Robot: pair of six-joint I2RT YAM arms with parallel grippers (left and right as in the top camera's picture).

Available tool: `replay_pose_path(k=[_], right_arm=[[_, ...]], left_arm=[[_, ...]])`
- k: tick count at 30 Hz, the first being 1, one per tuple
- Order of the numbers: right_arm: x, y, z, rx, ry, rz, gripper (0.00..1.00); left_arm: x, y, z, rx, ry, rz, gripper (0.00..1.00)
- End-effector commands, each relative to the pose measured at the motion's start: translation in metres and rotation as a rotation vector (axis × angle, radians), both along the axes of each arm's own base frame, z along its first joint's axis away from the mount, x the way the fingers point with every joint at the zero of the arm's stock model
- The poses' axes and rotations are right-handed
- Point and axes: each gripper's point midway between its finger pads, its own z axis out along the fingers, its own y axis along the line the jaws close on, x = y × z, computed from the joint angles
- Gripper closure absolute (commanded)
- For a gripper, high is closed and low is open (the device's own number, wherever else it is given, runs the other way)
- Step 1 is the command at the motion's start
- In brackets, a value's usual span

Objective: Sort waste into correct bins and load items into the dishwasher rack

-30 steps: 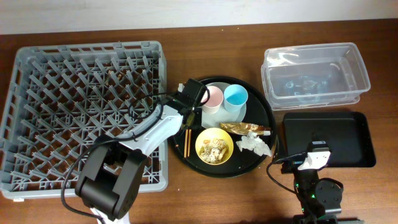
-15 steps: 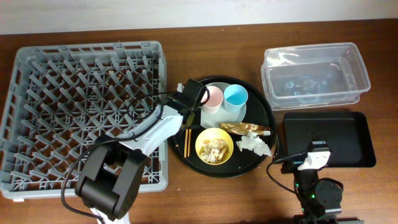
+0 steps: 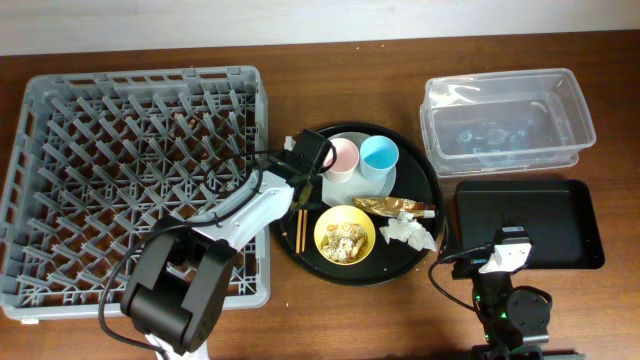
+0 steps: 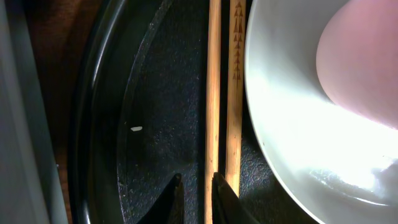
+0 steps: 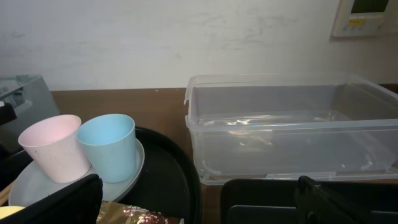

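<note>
Nothing visible has shifted over the past second: the left claw (image 4: 196,198) still sits low at the left edge of the round black tray (image 3: 400,266), and the right claw (image 5: 199,208) still hangs off that tray's right side, over the near left corner of the shallow black rectangular tray (image 3: 550,215). In the left wrist view the left claw's two dark fingertips stand only a little apart. One of the wooden chopsticks (image 4: 213,93) runs into the gap against the right fingertip, but the left fingertip is clear of it, so there is no firm grip to be seen. The right claw is spread wide, one finger at each lower corner of its view, with nothing held. On the round tray, the chopsticks lie side by side along its left part, just beside the pale plate (image 3: 360,191). The plate is at the tray's far middle and carries the pink cup (image 3: 340,157) and the light-blue cup (image 3: 380,157), both upright and touching. The yellow bowl (image 3: 366,224) at the tray's near middle holds beige food scraps (image 3: 345,243). The gold-brown foil wrapper (image 3: 395,207) and the crumpled white tissue (image 3: 410,233) lie right of the bowl. The grey dishwasher rack (image 3: 140,80) stands on the counter (image 3: 330,60) left of the round tray. The clear plastic tub (image 3: 500,80) sits to the tray's far right, its inside showing only glare and bluish reflections.
</note>
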Motion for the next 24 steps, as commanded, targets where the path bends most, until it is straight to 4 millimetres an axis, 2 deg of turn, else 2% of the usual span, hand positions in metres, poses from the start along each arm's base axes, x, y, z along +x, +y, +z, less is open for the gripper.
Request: replay_pose_path(k=[1,24], right_arm=[[-0.0001,0.0,-0.0031,-0.004,0.006,-0.001,0.01],[-0.0001,0.0,-0.0031,-0.004,0.006,-0.001,0.01]], left_arm=[[0.0022,0.0034,0.0111,-0.009,-0.029,0.018,0.85],[0.001,0.002,0.0106,-0.015,-0.024,0.014,0.84]])
